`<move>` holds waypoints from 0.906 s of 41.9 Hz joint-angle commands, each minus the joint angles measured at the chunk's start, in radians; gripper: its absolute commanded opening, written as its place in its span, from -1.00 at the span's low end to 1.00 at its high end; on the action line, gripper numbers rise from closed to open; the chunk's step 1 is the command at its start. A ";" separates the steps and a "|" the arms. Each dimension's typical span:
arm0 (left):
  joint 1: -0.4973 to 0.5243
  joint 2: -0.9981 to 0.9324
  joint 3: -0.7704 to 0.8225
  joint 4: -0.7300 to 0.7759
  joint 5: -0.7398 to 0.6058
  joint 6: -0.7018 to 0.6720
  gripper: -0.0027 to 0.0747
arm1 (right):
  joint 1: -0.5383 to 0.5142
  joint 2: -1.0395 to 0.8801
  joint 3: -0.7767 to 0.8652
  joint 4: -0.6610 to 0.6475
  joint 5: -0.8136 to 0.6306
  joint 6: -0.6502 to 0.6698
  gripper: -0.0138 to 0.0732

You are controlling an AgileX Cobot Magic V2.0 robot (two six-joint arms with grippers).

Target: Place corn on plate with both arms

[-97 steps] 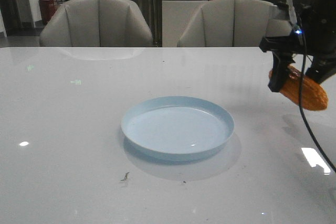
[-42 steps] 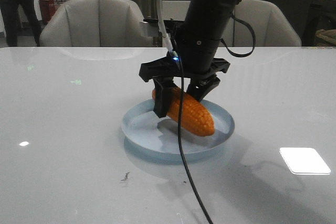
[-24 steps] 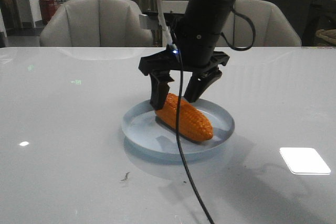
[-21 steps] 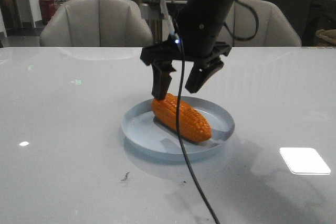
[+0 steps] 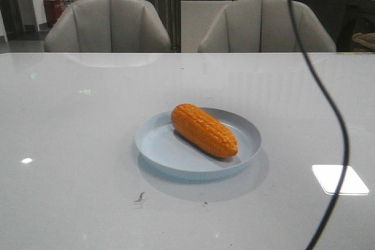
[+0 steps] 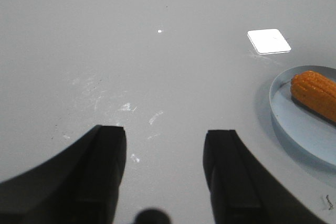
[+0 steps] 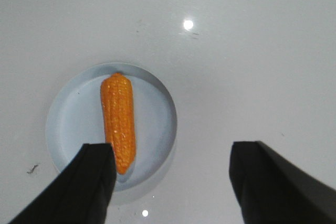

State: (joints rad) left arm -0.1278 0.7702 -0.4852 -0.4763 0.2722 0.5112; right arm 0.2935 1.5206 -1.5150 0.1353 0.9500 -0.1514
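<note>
The orange corn point(image 5: 204, 130) lies flat in the pale-blue plate point(image 5: 158, 144) at the table's middle, slanting from back left to front right. Neither gripper shows in the front view; only a black cable point(image 5: 328, 103) hangs at the right. In the right wrist view the right gripper point(image 7: 170, 156) is open and empty, high above the corn point(image 7: 118, 120) and plate point(image 7: 68, 124). In the left wrist view the left gripper point(image 6: 165, 140) is open and empty over bare table, with the plate point(image 6: 299, 129) and one end of the corn point(image 6: 315, 93) off to one side.
The glossy white table point(image 5: 70, 144) carries bright light reflections point(image 5: 340, 178) and a small dark speck point(image 5: 139, 197) in front of the plate. Two grey armchairs point(image 5: 108, 24) stand behind the table's far edge.
The right gripper let go of the corn onto the plate, then rose up out of the front view. The corn now lies alone on the plate.
</note>
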 commanded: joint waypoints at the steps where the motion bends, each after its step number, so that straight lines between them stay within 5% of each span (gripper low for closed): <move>1: -0.008 -0.005 -0.029 -0.015 -0.060 -0.001 0.12 | -0.054 -0.158 0.093 0.001 -0.060 -0.004 0.60; 14: -0.008 -0.005 -0.029 -0.015 -0.060 -0.001 0.12 | -0.224 -0.512 0.571 0.002 -0.170 0.066 0.60; 24: -0.008 -0.005 -0.029 -0.015 -0.060 -0.001 0.12 | -0.250 -0.710 0.857 0.002 -0.192 0.106 0.60; 38: -0.008 -0.005 -0.029 -0.015 -0.058 -0.001 0.04 | -0.250 -0.834 0.978 0.002 -0.230 0.188 0.60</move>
State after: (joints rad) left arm -0.1278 0.7702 -0.4852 -0.4763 0.2722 0.5112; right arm 0.0515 0.6961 -0.5118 0.1322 0.7944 0.0299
